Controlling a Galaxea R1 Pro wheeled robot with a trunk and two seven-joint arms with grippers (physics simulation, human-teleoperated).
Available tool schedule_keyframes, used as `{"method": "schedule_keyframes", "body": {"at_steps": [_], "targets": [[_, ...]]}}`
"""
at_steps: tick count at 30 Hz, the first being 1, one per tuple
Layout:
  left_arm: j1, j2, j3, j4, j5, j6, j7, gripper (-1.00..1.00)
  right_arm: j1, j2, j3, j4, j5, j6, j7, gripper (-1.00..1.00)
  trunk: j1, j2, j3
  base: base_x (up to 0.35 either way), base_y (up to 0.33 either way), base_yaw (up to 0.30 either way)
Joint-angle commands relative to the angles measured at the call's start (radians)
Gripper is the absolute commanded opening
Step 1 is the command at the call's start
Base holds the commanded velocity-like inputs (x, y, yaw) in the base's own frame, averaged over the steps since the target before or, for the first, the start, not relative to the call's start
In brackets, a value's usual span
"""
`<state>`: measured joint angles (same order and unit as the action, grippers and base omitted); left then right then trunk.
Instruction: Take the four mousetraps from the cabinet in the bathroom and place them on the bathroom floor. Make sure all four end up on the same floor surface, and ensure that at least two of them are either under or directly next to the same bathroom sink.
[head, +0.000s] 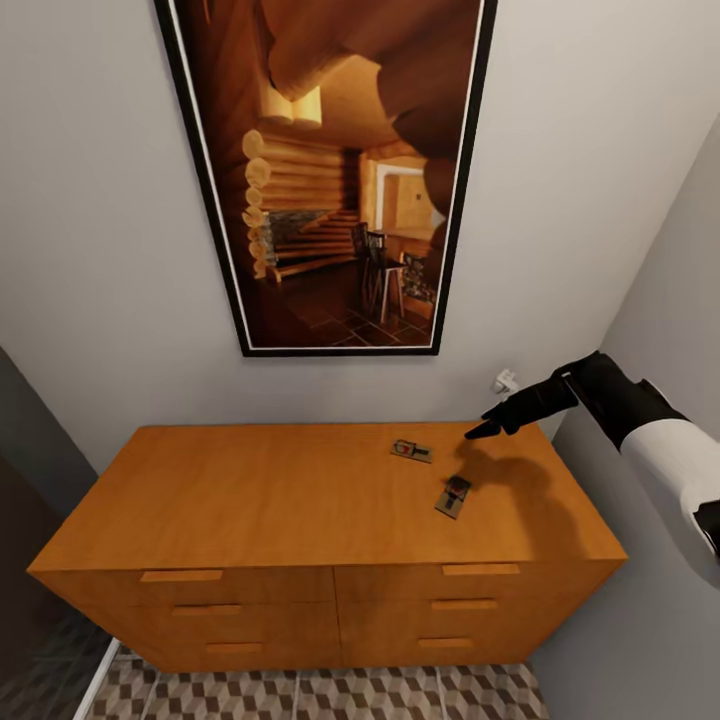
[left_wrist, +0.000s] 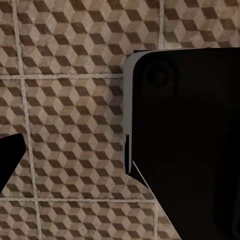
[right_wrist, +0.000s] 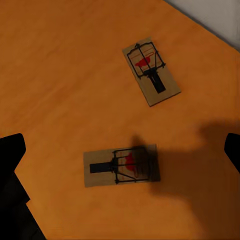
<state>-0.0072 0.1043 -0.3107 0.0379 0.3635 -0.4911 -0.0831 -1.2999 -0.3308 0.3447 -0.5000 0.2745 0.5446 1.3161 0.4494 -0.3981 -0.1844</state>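
Above the cabinet (head: 330, 500) top's right end, the right gripper (head: 484, 429) is held spread and empty, poised for two mousetraps (head: 453, 496).

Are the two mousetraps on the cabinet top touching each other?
Apart. The right wrist view shows bare cabinet top between the near mousetrap and the far mousetrap.

Pretty soft, even light overall, nothing blown out. The cabinet top (head: 300, 480) gets it from above, and the right arm (head: 600, 400) throws a fuzzy shadow over the near mousetrap (head: 453, 496). The left edge goes dim. The head view tapers the picture frame (head: 330, 180). Trap details look a bit mushy, probably low resolution.
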Motion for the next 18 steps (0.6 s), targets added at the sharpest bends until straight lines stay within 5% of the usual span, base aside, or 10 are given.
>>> {"method": "schedule_keyframes", "body": {"at_steps": [1, 18], "targets": [[-0.001, 0.0, -0.005, 0.002, 0.011, -0.004, -0.009, 1.0, 0.002, 0.0, 0.003, -0.002, 0.002, 0.009, 0.003, 1.0, 0.001, -0.002, -0.002, 0.008, -0.009, 0.0], [-0.001, 0.0, -0.005, 0.002, 0.011, -0.004, -0.01, 1.0, 0.009, 0.017, 0.004, -0.001, 0.003, 0.009, 0.003, 1.0, 0.001, -0.002, -0.002, 0.118, -0.001, 0.0]]}}
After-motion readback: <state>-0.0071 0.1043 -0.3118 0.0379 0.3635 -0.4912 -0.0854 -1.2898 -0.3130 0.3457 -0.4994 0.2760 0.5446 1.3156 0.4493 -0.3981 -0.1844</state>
